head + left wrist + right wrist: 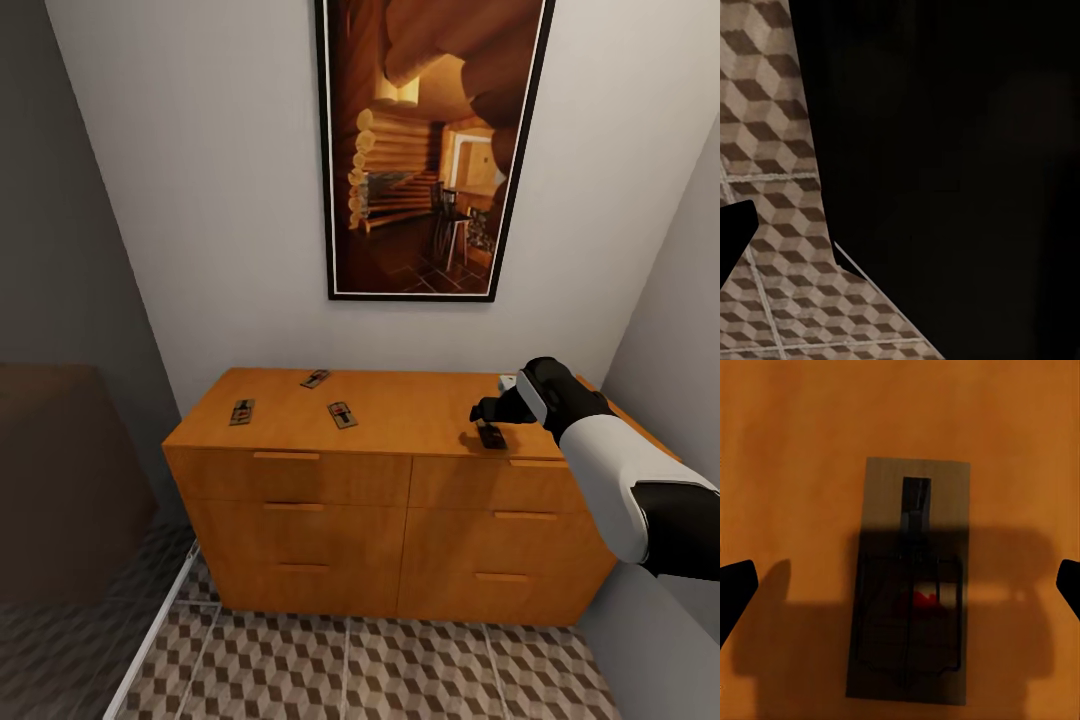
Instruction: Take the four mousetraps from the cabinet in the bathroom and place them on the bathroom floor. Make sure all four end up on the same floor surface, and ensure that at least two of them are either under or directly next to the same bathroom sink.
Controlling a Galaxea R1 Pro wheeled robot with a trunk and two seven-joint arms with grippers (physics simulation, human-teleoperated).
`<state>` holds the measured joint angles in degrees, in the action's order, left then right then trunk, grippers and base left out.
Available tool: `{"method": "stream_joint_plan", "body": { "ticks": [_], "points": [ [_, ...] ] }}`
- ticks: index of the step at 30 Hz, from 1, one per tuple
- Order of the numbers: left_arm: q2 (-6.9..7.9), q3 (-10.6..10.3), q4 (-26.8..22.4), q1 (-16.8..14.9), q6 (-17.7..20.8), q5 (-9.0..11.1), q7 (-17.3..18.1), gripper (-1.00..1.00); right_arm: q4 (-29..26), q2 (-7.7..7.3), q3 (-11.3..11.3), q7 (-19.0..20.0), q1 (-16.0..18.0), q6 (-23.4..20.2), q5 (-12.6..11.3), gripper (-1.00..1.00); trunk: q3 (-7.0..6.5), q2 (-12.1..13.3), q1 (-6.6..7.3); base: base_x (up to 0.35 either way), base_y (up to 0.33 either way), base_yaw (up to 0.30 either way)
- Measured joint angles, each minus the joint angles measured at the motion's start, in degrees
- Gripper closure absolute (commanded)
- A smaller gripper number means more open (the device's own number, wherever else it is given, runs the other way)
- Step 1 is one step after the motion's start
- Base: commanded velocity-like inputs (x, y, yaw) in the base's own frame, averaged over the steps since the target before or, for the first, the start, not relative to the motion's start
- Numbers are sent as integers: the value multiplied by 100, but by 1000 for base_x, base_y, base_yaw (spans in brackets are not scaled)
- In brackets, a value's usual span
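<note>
Several mousetraps lie on top of the orange wooden cabinet [300,470]: one mousetrap [242,411] near the left end, a second [315,378] toward the back, a third [342,414] in the middle. A further mousetrap [491,437] lies near the right front edge, directly under my right gripper [489,418]. In the right wrist view that mousetrap [915,510] sits centred between the spread fingers of the open right gripper [902,589], which touch nothing. The bathroom floor [400,660] spreads below the cabinet. One dark fingertip [733,232] of my left gripper hangs over the floor [765,112]. The bathroom sink is out of view.
The cabinet front has several drawers with handles [286,456]. A large framed picture [430,150] hangs on the wall above. A grey wall [670,330] closes in on the right, and a dark brown block [60,480] stands at the left. A white strip [150,640] runs along the floor.
</note>
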<state>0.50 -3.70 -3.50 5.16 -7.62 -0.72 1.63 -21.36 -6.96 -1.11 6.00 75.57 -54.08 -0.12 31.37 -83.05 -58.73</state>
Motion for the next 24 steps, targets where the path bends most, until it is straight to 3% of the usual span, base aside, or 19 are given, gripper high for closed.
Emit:
{"method": "stream_joint_plan", "body": {
  "ticks": [24],
  "points": [
    [0,0,2,0,1,0,0,-100,7,5,-3,0,3,5,0,-100,115,0,0,0,0,0]
  ]
}}
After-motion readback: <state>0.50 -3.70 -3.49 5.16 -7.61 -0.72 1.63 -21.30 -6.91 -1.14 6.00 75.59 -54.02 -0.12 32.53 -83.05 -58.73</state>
